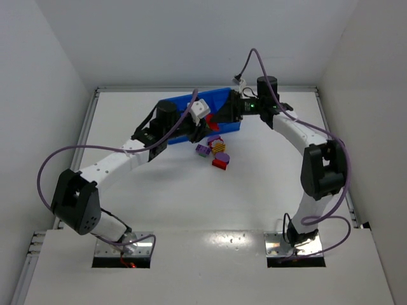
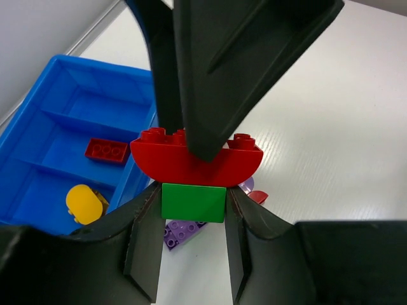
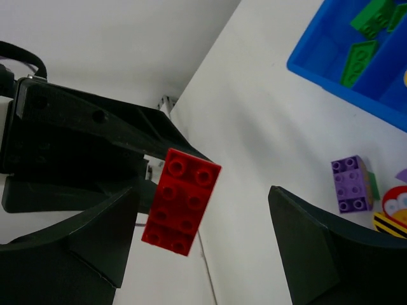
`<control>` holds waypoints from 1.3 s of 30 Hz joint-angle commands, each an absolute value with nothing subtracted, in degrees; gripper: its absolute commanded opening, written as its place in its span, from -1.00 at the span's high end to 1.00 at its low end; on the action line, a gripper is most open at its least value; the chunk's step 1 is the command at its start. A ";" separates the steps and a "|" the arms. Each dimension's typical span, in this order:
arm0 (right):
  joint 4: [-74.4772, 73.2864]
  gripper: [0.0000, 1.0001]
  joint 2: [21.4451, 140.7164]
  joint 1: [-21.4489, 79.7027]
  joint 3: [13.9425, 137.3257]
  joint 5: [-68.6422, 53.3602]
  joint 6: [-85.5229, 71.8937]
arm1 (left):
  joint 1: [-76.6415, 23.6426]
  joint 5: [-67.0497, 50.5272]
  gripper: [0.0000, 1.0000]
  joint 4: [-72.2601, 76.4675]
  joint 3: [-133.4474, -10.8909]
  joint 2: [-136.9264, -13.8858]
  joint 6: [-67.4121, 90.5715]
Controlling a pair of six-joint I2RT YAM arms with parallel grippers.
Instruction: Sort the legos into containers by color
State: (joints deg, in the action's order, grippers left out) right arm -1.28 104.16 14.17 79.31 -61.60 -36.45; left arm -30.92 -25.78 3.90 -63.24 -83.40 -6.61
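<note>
My left gripper [image 2: 194, 190] is shut on a green brick [image 2: 194, 202] that has a red curved brick [image 2: 197, 159] stuck on top, held above the table beside the blue tray [image 2: 38, 121]. My right gripper [image 3: 203, 190] is open with its fingers either side of that red brick [image 3: 181, 200]; one finger [image 2: 241, 63] crosses in front of it. In the top view both grippers meet at the tray's near edge [image 1: 215, 121]. The tray holds a red brick [image 2: 107, 150], a yellow piece [image 2: 86, 203] and green bricks [image 3: 359, 60], each in its own compartment.
Loose legos lie on the table just in front of the tray: a purple brick [image 1: 202, 150], a yellow striped piece [image 1: 219, 146] and a red brick [image 1: 219, 163]. White walls close in the table on the left, right and back.
</note>
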 commanded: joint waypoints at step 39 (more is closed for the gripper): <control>-9.14 1.00 106.17 11.34 90.96 -50.37 -23.30 | -16.44 -9.14 0.68 -14.15 -83.23 -103.70 -0.18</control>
State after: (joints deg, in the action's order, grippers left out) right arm -8.08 104.77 11.07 87.99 -52.80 -26.44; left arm -16.53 -9.76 -9.74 -80.97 -102.04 -3.57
